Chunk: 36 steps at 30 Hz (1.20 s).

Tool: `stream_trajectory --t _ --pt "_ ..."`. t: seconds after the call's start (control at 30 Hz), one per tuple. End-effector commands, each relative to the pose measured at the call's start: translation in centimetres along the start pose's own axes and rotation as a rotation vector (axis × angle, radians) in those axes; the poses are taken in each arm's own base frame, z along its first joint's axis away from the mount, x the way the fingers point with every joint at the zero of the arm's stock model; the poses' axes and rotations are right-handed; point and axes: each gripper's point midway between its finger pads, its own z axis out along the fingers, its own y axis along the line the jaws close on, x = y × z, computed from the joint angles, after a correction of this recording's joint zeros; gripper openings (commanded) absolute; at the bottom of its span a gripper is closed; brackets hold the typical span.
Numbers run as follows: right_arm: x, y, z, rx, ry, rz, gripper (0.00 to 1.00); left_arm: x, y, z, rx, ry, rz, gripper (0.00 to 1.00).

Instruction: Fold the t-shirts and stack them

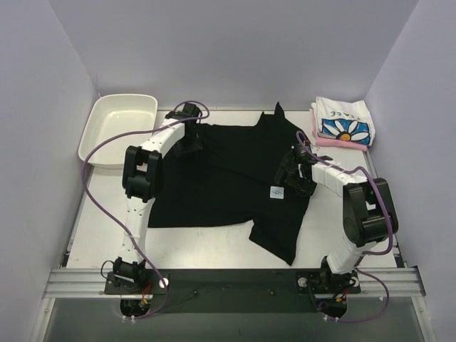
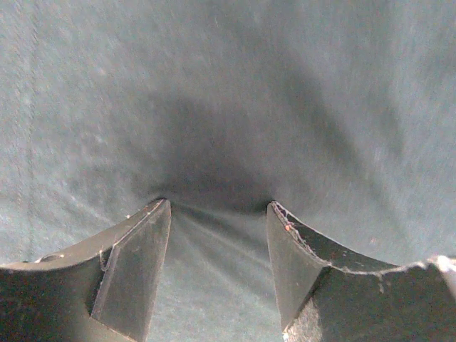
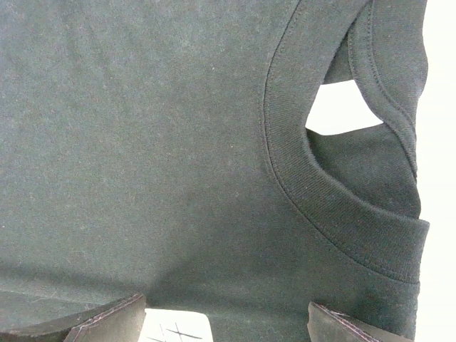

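"The black t-shirt lies spread mid-table. The daisy t-shirt sits folded on the pink t-shirt, far right corner."

"Both claws gape: the left gripper is pressed into cloth, the right gripper is by the collar. I'd have each pinch both layers, then lift together."
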Motion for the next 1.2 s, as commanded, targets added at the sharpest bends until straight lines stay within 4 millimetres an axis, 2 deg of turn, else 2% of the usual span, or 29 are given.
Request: stream_trajectory --t 0.0,0.07,0.1,0.2,0.23,0.27,0.33,0.4,0.43,0.5,0.53,0.6,0.63,0.67,0.7,0.73,0.8,0.83,0.87,0.9,0.93,0.97,1.0,1.03,1.07,1.13,1.17 --pt "0.9 -2.7 0.1 0.112 0.1 0.02 1.0 -2.1 1.2 3.1 -0.032 0.0 -0.008 0.66" --pt "0.3 -2.8 0.6 0.137 0.135 0.024 1.0 -3.5 1.1 3.2 -0.02 -0.012 -0.015 0.66" --pt "-1.0 -2.2 0.7 0.129 0.119 0.032 1.0 -3.8 1.2 3.2 -0.02 -0.012 -0.014 0.66" --pt "-1.9 -1.5 1.8 0.101 0.148 0.06 1.0 -5.2 1.6 3.3 0.012 -0.013 -0.041 0.66" --pt "-3.4 -0.7 1.9 0.083 0.125 0.067 1.0 -5.7 1.7 3.3 0.028 -0.019 -0.053 0.66" --pt "-3.4 -0.8 2.5 0.093 0.142 0.067 1.0 -6.0 1.8 3.3 0.055 -0.01 -0.064 0.66" --pt "-4.9 0.1 2.4 0.074 0.115 0.064 1.0 -7.1 1.7 2.5 0.089 -0.037 -0.072 0.66" --pt "-5.9 0.5 1.8 0.055 0.08 0.052 1.0 -7.3 1.4 2.0 0.133 -0.041 -0.069 0.66" --pt "-6.2 0.7 1.3 0.044 0.063 0.048 1.0 -8.0 1.2 0.2 0.161 -0.068 -0.072 0.67" --pt "-7.2 0.8 -0.4 0.032 0.009 0.033 1.0 -7.9 1.0 -1.0 0.193 -0.077 -0.074 0.67" --pt "-7.4 0.8 -1.1 0.031 -0.006 0.025 1.0 -8.8 0.8 -3.2 0.22 -0.11 -0.078 0.68" --pt "-7.5 0.5 -3.3 0.028 -0.051 0.01 1.0 -9.0 0.5 -5.1 0.25 -0.127 -0.078 0.7" --pt "-7.5 0.1 -4.1 0.046 -0.073 0.003 1.0 -9.1 0.3 -6.9 0.271 -0.145 -0.074 0.72" --pt "-7.8 -0.1 -5.9 0.039 -0.12 0.004 1.0 -9.1 0.2 -7.8 0.284 -0.147 -0.071 0.73" --pt "-6.7 -1.1 -6.2 0.067 -0.12 -0.002 1.0 -8.8 0.2 -8.7 0.288 -0.144 -0.063 0.73" --pt "-6.7 -1.2 -7.7 0.055 -0.156 0.0 1.0 -8.3 -0.1 -10.1 0.3 -0.151 -0.05 0.73" --pt "-4.7 -2.6 -8.0 0.078 -0.132 0.001 1.0 -7.6 -0.3 -11.4 0.314 -0.158 -0.04 0.73" --pt "-4.2 -2.8 -8.8 0.064 -0.144 0.01 1.0 -7.2 -0.5 -13.0 0.332 -0.176 -0.036 0.73" --pt "-3.5 -3.2 -8.9 0.066 -0.133 0.01 1.0 -5.7 -0.2 -12.4 0.321 -0.145 -0.035 0.73" --pt "-1.8 -3.8 -8.4 0.069 -0.102 0.01 1.0 -5.6 -0.3 -12.6 0.336 -0.162 -0.046 0.73" --pt "-1.3 -3.8 -8.8 0.057 -0.11 0.017 1.0 -5.2 -0.5 -14.1 0.377 -0.169 -0.049 0.73" --pt "-0.8 -3.9 -8.7 0.049 -0.11 0.022 1.0 -3.2 -0.2 -13.1 0.372 -0.125 -0.052 0.73" --pt "0.0 -4.1 -8.5 0.05 -0.103 0.026 0.99 -3.1 -0.5 -13.5 0.397 -0.146 -0.052 0.73" --pt "1.1 -4.7 -8.1 0.053 -0.088 0.035 0.98 -2.9 -0.5 -14.8 0.419 -0.166 -0.052 0.73" --pt "1.4 -4.9 -7.8 0.052 -0.092 0.04 0.97 -1.2 -0.3 -14.0 0.409 -0.135 -0.048 0.73" --pt "2.7 -5.5 -7.0 0.061 -0.072 0.049 0.93 -0.7 -0.2 -15.0 0.431 -0.158 -0.048 0.73" --pt "2.7 -5.3 -6.7 0.046 -0.076 0.053 0.91 -0.3 -0.1 -15.2 0.435 -0.157 -0.048 0.73"
